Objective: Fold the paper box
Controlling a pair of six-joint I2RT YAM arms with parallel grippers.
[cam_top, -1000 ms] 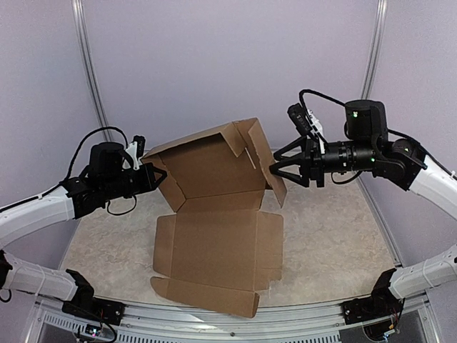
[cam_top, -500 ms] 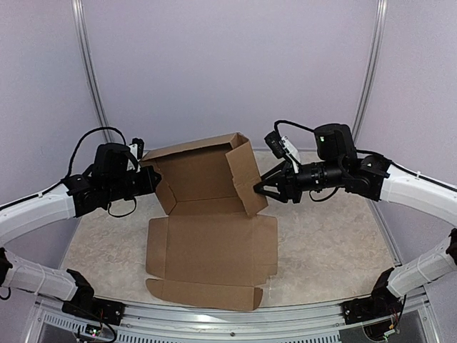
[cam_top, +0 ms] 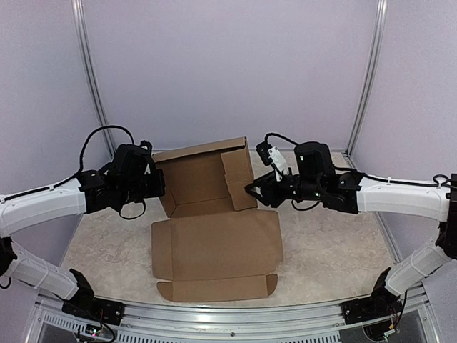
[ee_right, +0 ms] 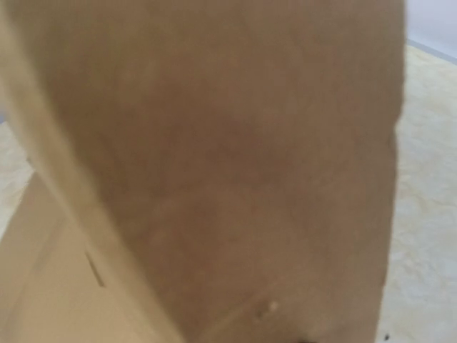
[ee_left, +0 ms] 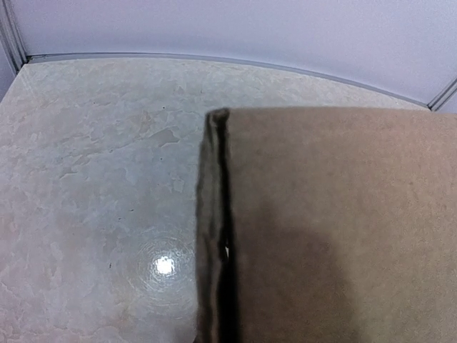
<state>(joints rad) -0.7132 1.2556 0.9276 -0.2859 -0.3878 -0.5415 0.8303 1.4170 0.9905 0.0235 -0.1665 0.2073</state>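
Right claw (cam_top: 250, 191) swung inward, creased brown paper box (cam_top: 214, 246)

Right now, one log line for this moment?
paper box: back panel raised | left gripper: shut on left flap | right gripper: at right flap, jaws unclear

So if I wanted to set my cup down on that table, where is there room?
Bare table lies right of the paper box, between it and the right arm's base, and another strip lies to its left. The middle is crowded: the box fills it, with the left fingers and right fingers at its raised flaps.
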